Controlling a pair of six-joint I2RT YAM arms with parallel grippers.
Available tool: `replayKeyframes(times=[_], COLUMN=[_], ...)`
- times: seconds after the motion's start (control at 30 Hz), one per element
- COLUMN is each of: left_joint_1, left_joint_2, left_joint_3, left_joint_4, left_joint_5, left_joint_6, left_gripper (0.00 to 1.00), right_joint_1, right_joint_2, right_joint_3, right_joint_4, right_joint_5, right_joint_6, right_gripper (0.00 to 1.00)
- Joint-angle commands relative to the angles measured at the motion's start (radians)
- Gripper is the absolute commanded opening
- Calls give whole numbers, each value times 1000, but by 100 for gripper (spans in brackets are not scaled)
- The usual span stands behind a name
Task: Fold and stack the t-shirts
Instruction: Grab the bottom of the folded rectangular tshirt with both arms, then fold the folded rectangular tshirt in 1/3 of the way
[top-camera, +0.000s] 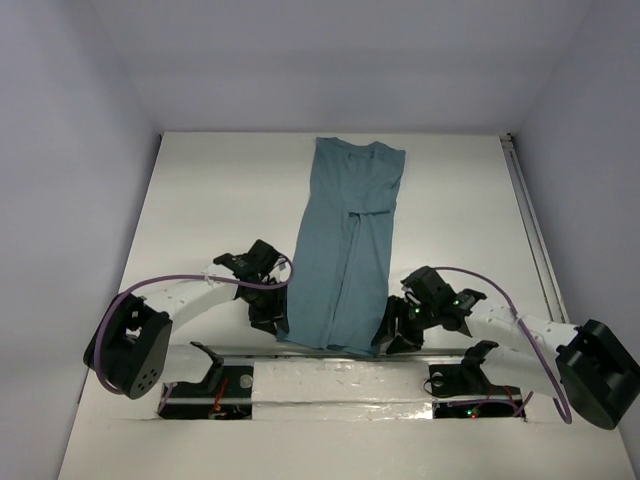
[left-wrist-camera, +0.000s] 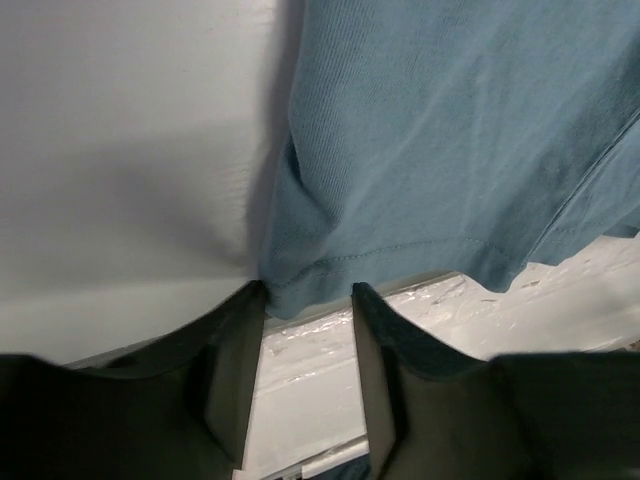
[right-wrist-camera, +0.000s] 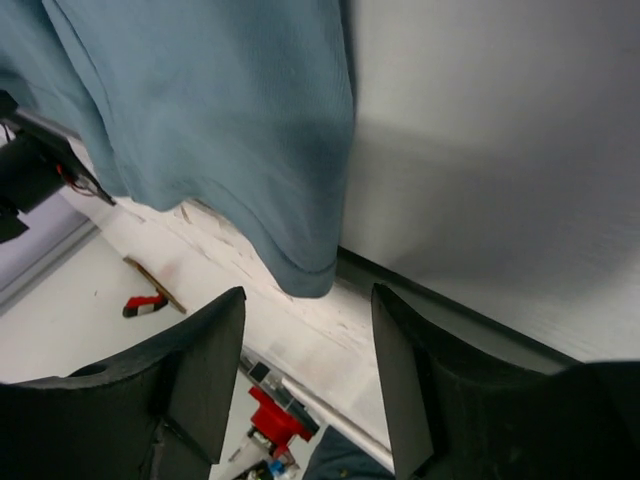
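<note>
The teal t-shirt (top-camera: 345, 240) lies on the white table (top-camera: 200, 200), folded lengthwise into a long narrow strip with the collar at the far end. Its hem hangs slightly over the near edge. My left gripper (top-camera: 268, 312) is open at the hem's left corner. In the left wrist view the t-shirt (left-wrist-camera: 450, 130) has that corner right between the tips of my left gripper (left-wrist-camera: 310, 292). My right gripper (top-camera: 392, 335) is open at the hem's right corner. In the right wrist view the t-shirt (right-wrist-camera: 220, 110) hangs just ahead of my right gripper (right-wrist-camera: 308, 296), not touched.
The table's near edge (top-camera: 320, 352) runs just under the hem, with the arm bases and a taped strip (top-camera: 340, 385) below it. A metal rail (top-camera: 530, 230) runs along the table's right side. Red parts (right-wrist-camera: 272, 420) show below the edge.
</note>
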Motion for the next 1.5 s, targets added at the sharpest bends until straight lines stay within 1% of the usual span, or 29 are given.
replayKeyframes(times=[0.0, 0.17, 0.3, 0.33, 0.4, 0.47, 0.53, 0.67, 0.7, 0.8, 0.9, 1.0, 1.03, 1.1, 1.13, 1.37, 1.4, 1.47], left_joint_1=[-11, -29, -38, -38, -38, -38, -38, -38, -38, -38, -38, -38, -38, -38, -38, 3, 3, 12], left_joint_2=[-6, 3, 11, 14, 12, 12, 12, 9, 8, 3, -1, 6, 6, 32, 44, 144, 179, 212], left_joint_3=[-12, -11, -8, -8, -5, 3, 11, 14, 14, 23, 66, 161, 225, 291, 355, 573, 600, 659], left_joint_4=[-13, -17, -19, -19, -20, -26, -29, -29, -29, -40, -68, -94, -103, -109, -106, -34, -32, -19], left_joint_5=[17, 21, 21, 21, 17, 7, -1, -6, -6, -22, -48, -85, -122, -151, -174, -203, -208, -234], left_joint_6=[0, -1, 0, 2, 2, 3, 6, 9, 11, 12, 12, 12, 12, 14, 18, 9, 12, 23], left_gripper=[33, 24, 16, 15, 10, 8, 3, 0, 0, 0, 0, 0, 0, 0, 0, 0, 0, 0], right_joint_1=[8, 8, 8, 8, 30, 41, 50, 88, 88, 88, 88, 88, 88, 88, 88, -51, -71, -139], right_joint_2=[1, 8, 38, 45, 65, 77, 99, 114, 108, 78, 27, -11, -10, 11, 22, 87, 94, 116], right_joint_3=[35, 14, 6, 5, 11, 17, 17, 20, 20, 43, 83, 175, 236, 281, 299, 419, 434, 479], right_joint_4=[60, 100, 123, 129, 137, 140, 145, 145, 143, 105, 24, -76, -107, -157, -167, -161, -161, -161], right_joint_5=[68, 59, 35, 25, 15, 12, 5, 7, 15, 53, 102, 179, 206, 278, 297, 360, 367, 366], right_joint_6=[16, 36, 39, 39, 41, 41, 44, 61, 62, 64, 49, 16, 4, -27, -36, -143, -158, -207], right_gripper=[58, 54, 47, 46, 45, 44, 40, 36, 24, 1, 0, 0, 0, 0, 0, 0, 0, 0])
